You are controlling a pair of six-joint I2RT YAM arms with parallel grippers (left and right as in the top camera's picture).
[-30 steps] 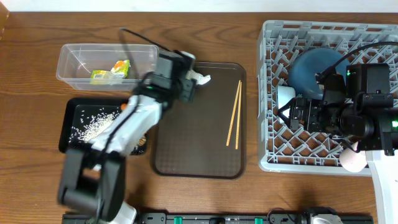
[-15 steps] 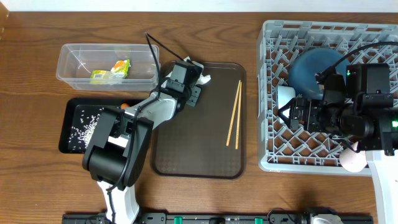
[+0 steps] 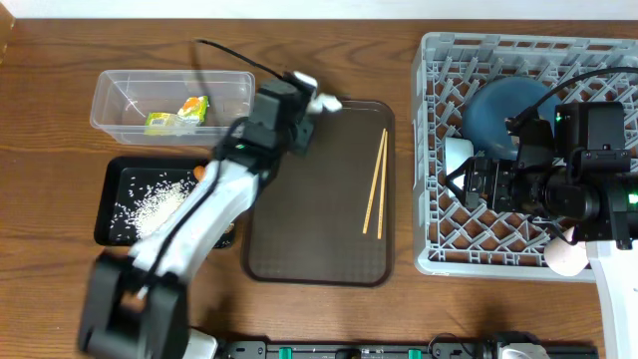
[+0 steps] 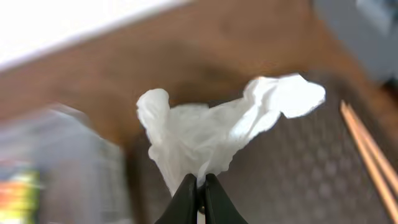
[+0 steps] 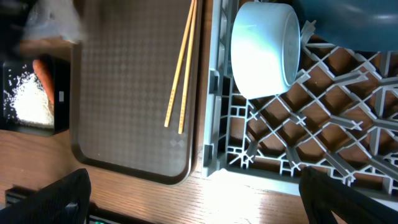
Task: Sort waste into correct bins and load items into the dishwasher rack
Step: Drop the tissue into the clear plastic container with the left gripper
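My left jaws are pinched tight on the lower edge of the crumpled napkin (image 4: 211, 130), which sits over the far left corner of the brown tray (image 3: 319, 234), just beside the right end of the clear tub (image 3: 120, 105). I'd judge the napkin to be almost weightless, soft and floppy. The grip is only on a thin fold, so the paper could tear or slip out if I swing quickly, and a bite deeper into the wad would be safer. It won't break, but its loose wings could catch on the tub's rim.

The tub already holds the snack wrapper (image 3: 179, 112). The black tray (image 3: 108, 214) in front of it carries rice (image 3: 150, 197) and the carrot (image 5: 42, 71). The chopsticks (image 3: 375, 181) lie on the brown tray's right side, well apart from my path to the tub. My right jaws stand wide and hold nothing, hovering over the rack (image 3: 439, 239) near the white bowl (image 5: 264, 46) and blue bowl (image 3: 508, 110). The left wrist view is blurred, so I can't tell how high the napkin is
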